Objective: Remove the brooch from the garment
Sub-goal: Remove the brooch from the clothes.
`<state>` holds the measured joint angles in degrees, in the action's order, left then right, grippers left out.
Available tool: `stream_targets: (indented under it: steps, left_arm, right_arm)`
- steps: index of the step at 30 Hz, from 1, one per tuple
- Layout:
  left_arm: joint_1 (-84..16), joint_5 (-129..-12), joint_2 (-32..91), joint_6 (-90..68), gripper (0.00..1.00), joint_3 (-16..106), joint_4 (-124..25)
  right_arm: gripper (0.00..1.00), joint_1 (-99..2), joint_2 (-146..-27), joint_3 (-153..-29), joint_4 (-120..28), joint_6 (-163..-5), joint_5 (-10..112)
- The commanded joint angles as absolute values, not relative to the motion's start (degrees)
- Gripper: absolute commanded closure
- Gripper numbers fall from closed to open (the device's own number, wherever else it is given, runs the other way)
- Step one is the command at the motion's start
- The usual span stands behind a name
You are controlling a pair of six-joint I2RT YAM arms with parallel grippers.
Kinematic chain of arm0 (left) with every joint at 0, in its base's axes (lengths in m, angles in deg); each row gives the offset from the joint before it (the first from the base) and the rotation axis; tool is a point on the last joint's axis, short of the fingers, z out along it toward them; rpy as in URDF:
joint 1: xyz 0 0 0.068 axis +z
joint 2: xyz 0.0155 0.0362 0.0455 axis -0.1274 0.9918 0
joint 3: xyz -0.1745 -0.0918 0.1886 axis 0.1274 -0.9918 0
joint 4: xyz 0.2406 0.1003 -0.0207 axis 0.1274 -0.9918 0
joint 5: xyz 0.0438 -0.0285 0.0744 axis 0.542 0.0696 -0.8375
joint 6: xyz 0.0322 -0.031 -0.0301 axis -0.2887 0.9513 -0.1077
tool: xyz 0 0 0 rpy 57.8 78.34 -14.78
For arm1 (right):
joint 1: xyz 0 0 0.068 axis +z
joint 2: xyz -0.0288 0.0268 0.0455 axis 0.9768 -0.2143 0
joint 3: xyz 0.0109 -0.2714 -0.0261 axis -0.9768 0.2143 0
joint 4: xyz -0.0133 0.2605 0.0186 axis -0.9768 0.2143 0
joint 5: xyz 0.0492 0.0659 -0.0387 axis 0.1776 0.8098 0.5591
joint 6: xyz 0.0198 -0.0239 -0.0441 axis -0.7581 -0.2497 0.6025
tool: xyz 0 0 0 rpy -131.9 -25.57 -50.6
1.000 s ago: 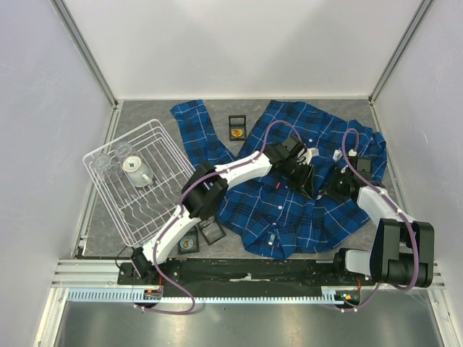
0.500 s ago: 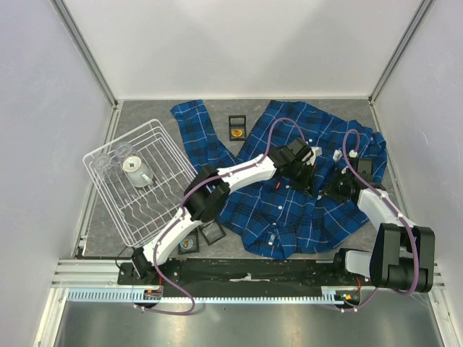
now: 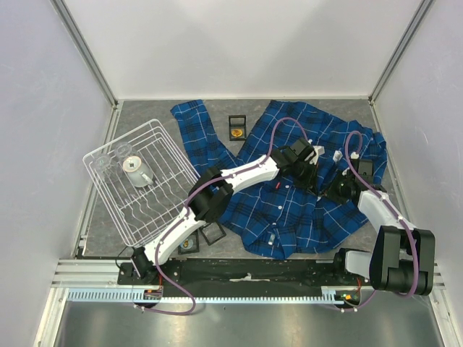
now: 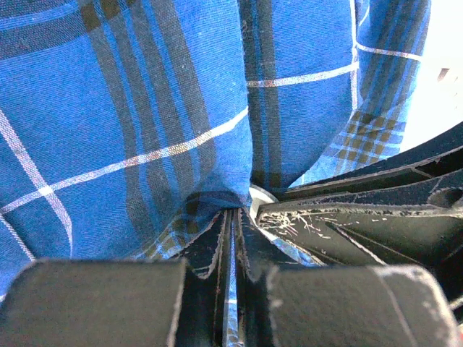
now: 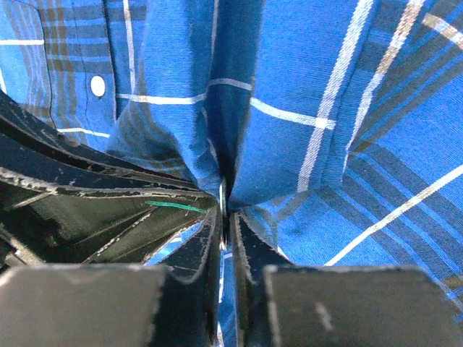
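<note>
The garment [image 3: 289, 214], a bright blue plaid shirt, lies spread over the right half of the table. My left gripper [image 3: 312, 181] reaches across onto its middle and is shut on a raised fold of the cloth [image 4: 217, 195]. Just to its right, my right gripper [image 3: 325, 189] is shut on the edge of the brooch at a neighbouring fold [image 5: 224, 181], its tips almost touching the left gripper's. In the left wrist view a small pale round edge [image 4: 262, 196] peeks from under the fold; it is the brooch. The brooch is partly hidden in the cloth. A white button [image 5: 97, 86] shows nearby.
A white wire dish rack [image 3: 108, 199] holding a mug [image 3: 136, 170] stands at the left. Small black boxes with gold pieces lie behind the shirt [image 3: 237, 128] and at the near edge [image 3: 189, 243], next to another black box [image 3: 212, 233]. Grey walls enclose the table.
My left gripper has slid a little right toward the right gripper and closed on the cloth. The right gripper has stayed on the brooch, barely shifting.
</note>
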<state>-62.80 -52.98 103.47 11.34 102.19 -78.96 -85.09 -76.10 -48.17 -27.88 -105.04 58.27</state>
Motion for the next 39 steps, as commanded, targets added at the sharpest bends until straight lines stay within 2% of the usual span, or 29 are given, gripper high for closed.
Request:
stream_targets:
  steps: [1, 6, 11, 14, 15, 16, 26, 29, 35, 39]
  left_arm:
    - [-63.7, -52.9, 104.4, 10.6, 0.91, 103.4, -77.1]
    - [-63.7, -52.0, 104.4, 10.5, 0.91, 102.5, -77.1]
    - [-63.7, -51.8, 103.8, 10.3, 0.91, 101.5, -76.9]
    - [-63.7, -51.5, 103.4, 10.0, 0.91, 101.0, -77.0]
    - [-63.7, -51.4, 103.0, 10.0, 0.91, 100.7, -77.0]
    - [-63.7, -50.9, 102.8, 9.9, 0.9, 100.6, -76.9]
    - [-64.3, -49.8, 99.8, 11.4, 0.75, 96.7, -74.2]
    - [-64.6, -50.0, 98.4, 11.4, 0.73, 95.2, -73.8]
    - [-65.1, -50.2, 96.4, 11.3, 0.87, 92.3, -72.2]
    - [-65.2, -51.6, 94.3, 11.0, 0.86, 90.3, -71.4]
  right_arm:
    - [0.8, -85.0, -74.7, -50.7, -28.4, -106.6, 58.5]
    - [0.77, -85.0, -75.4, -51.2, -28.0, -105.2, 57.6]
    - [0.77, -85.2, -76.0, -51.7, -28.2, -104.1, 56.3]
    - [0.83, -85.5, -76.3, -51.9, -28.1, -103.6, 55.6]
    - [0.96, -85.6, -76.4, -51.9, -28.2, -103.5, 55.8]
    - [1.0, -85.6, -76.5, -51.8, -28.0, -103.4, 56.0]
    - [1.0, -85.6, -76.4, -50.8, -27.3, -105.8, 56.8]
    - [1.0, -85.6, -76.2, -51.1, -27.0, -106.2, 56.2]
    - [1.0, -85.6, -76.8, -51.2, -27.0, -106.7, 56.4]
    - [1.0, -85.6, -76.7, -50.6, -27.0, -106.6, 55.6]
